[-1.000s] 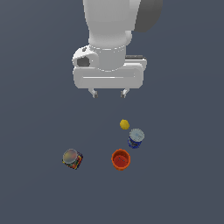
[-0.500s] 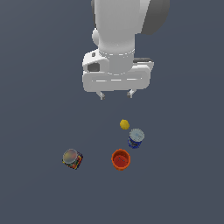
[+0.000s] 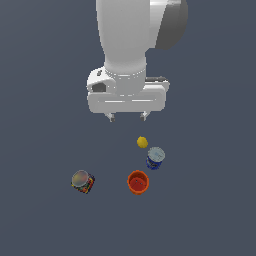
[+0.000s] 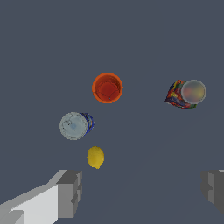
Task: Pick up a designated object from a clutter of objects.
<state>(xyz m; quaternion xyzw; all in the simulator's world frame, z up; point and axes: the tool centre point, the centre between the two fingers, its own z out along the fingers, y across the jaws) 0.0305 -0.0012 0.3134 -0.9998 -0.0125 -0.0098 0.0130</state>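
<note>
**A:** What is laid out, going left to right in the exterior view?

**B:** On a plain dark grey table (image 3: 40, 220), the multicoloured jar (image 3: 83, 181) sits lower left of centre, its round grey lid facing up and its red, yellow and green speckled body showing beneath. It stands well apart from the rest. Next comes an orange-red cup (image 3: 138, 182) near the lower centre, then a small yellow lemon (image 3: 142, 142) above it, and a blue can (image 3: 155, 158) with a pale top just beside both.

**A:** And the arm?

**B:** The white arm hangs from the top centre. Its gripper (image 3: 127, 117) is spread wide and holds nothing, high above the table and roughly over the lemon, not over the jar.

**A:** What could go wrong?

**B:** My judgement: a straight descent from here would meet the lemon or can, the wrong things. The jar also looks tilted, so a poorly centred closing could tip it or let it slip.
</note>
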